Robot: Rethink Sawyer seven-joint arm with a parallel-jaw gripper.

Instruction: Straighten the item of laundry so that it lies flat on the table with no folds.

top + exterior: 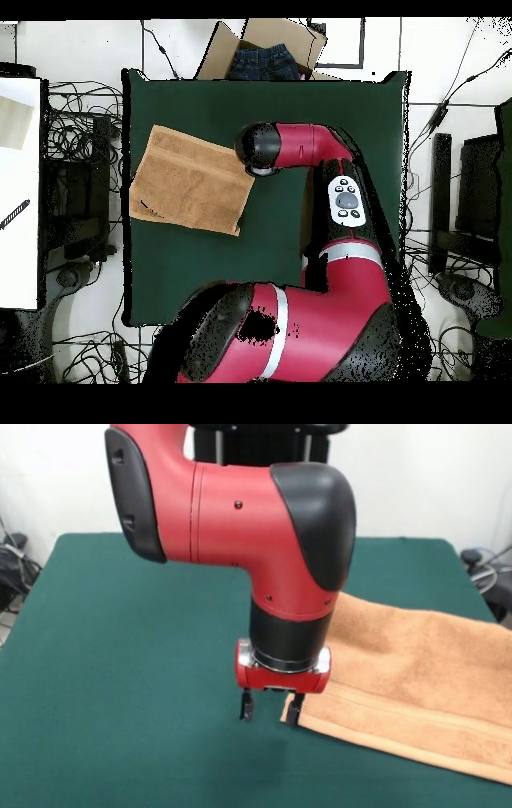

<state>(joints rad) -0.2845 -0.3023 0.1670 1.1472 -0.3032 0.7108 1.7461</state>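
The item of laundry [416, 680] is an orange-tan towel lying on the left part of the green table [120, 664], with a woven band stripe along its far edge. My gripper [270, 710] points straight down just above the table at the towel's right corner. It is open: the left fingertip [295, 709] touches or just overlaps that corner, and only green table shows between the fingers. From overhead the towel [190, 180] looks mostly spread out near the table's [330, 110] left edge, and the arm's wrist [260, 148] hides the gripper.
A cardboard box [262, 48] with blue jeans in it stands past the table's top edge in the overhead view. Cables lie all around the table. A white surface [20, 190] stands at the left. The arm's body [320, 300] covers the table's lower middle.
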